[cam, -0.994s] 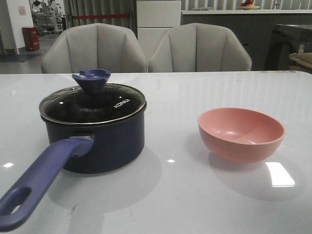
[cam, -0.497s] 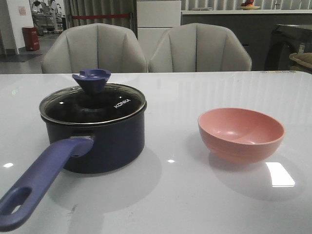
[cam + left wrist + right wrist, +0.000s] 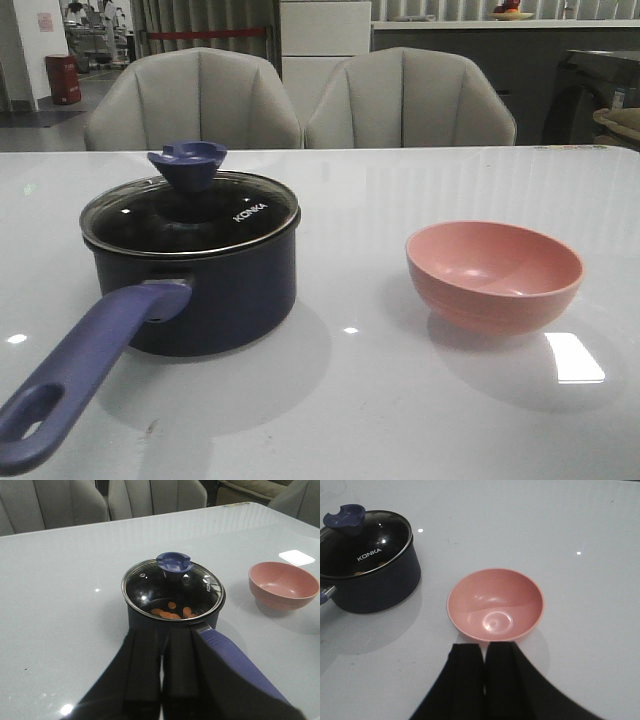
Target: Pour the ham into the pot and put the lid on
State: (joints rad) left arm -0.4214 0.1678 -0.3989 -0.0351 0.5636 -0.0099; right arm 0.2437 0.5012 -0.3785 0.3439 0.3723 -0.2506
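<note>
both grippers hang back on the near side of the table, holding nothing: left gripper (image 3: 161, 680) with its fingers pressed together just near of the pot, right gripper (image 3: 484, 680) likewise closed, just near of the pink bowl (image 3: 494, 274). on the left of the white table (image 3: 420, 190), the pot (image 3: 200, 290) stands upright with its long purple-blue handle (image 3: 85, 375) running toward the near left corner, end hole nearest the camera. the lid (image 3: 190, 213) sits level on the pot's rim, knob up, "konka" lettering toward the right. through the glass, in the left wrist view, the ham (image 3: 172, 613) shows as a few orange chunks lying on the pot's black floor. to the right, well apart from the pot, the bowl stands upright and empty. judged from this, both steps look done: ham in, lid on, nothing left but for the arms to rest.
</note>
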